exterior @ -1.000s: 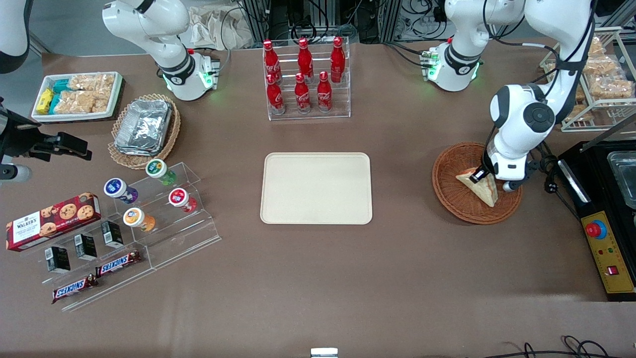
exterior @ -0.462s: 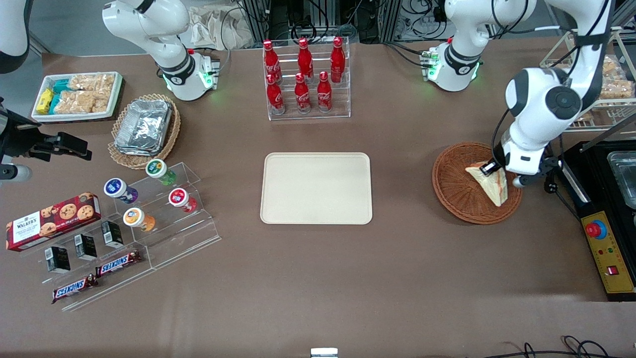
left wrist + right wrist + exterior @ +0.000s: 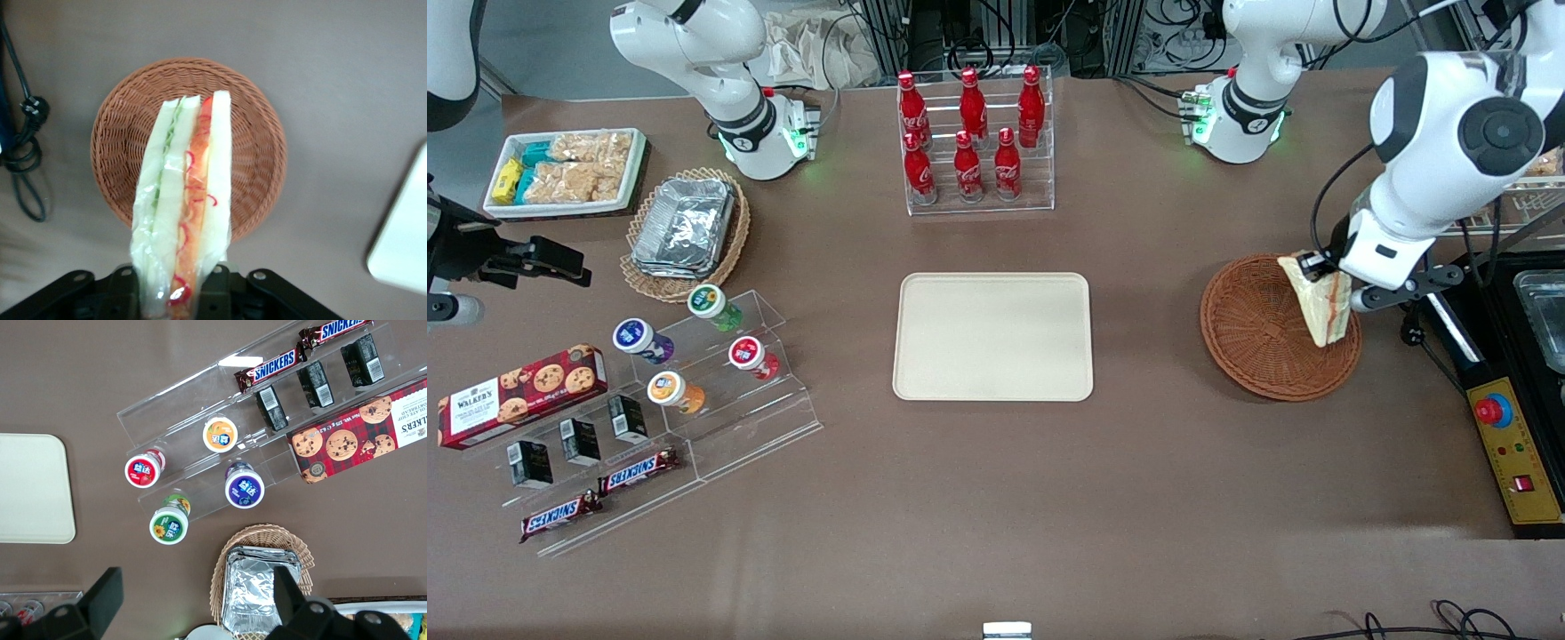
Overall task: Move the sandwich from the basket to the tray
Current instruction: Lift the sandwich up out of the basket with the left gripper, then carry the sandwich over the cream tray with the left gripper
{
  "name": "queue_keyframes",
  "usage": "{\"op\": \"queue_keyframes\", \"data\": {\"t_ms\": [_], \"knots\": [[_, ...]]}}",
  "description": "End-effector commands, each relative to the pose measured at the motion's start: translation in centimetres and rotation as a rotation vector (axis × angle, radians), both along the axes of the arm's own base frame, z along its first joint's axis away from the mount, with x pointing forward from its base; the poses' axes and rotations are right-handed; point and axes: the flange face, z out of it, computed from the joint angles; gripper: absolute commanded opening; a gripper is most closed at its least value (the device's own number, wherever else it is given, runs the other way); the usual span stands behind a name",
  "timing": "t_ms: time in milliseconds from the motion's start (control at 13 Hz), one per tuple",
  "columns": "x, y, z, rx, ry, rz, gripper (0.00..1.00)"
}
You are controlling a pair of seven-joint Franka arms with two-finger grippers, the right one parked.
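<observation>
My left gripper (image 3: 1320, 269) is shut on the sandwich (image 3: 1321, 302), a pale bread wedge in clear wrap with red-orange and green filling, and holds it hanging point down in the air above the reddish-brown round basket (image 3: 1249, 333). In the left wrist view the sandwich (image 3: 183, 200) stands between my two dark fingers (image 3: 217, 290), with the empty basket (image 3: 257, 143) below it. The cream-beige tray (image 3: 993, 336) lies empty at the table's middle, toward the parked arm's end from the basket; its corner (image 3: 403, 240) shows in the left wrist view.
A rack of red cola bottles (image 3: 971, 133) stands farther from the front camera than the tray. A black control box with a red button (image 3: 1498, 418) sits at the working arm's end of the table. Snack racks, a tan foil-pack basket (image 3: 685, 233) and a white bin (image 3: 565, 171) lie toward the parked arm's end.
My left gripper has risen with the sandwich, lifting it out of the basket; the sandwich now hangs point down instead of lying in the basket.
</observation>
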Motion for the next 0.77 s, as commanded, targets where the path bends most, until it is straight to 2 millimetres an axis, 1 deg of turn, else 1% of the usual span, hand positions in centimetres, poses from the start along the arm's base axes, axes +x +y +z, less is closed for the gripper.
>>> {"op": "queue_keyframes", "data": {"t_ms": [0,77,154,231,385,538,615,692], "knots": [[0.7,-5.1,3.1,0.012,0.005,-0.110,0.00],[0.5,-8.0,3.9,0.006,-0.004,-0.142,0.00],[0.1,-10.3,4.1,0.006,-0.001,-0.142,0.00],[-0.1,-12.6,3.6,0.008,-0.007,-0.111,0.00],[0.0,-17.8,1.7,-0.041,-0.002,-0.105,0.00],[0.3,-20.7,-0.4,-0.103,-0.008,-0.084,0.00],[0.2,-22.5,-2.0,-0.131,0.007,-0.101,0.00],[0.4,-23.5,-3.6,-0.146,0.005,-0.111,0.00]]}}
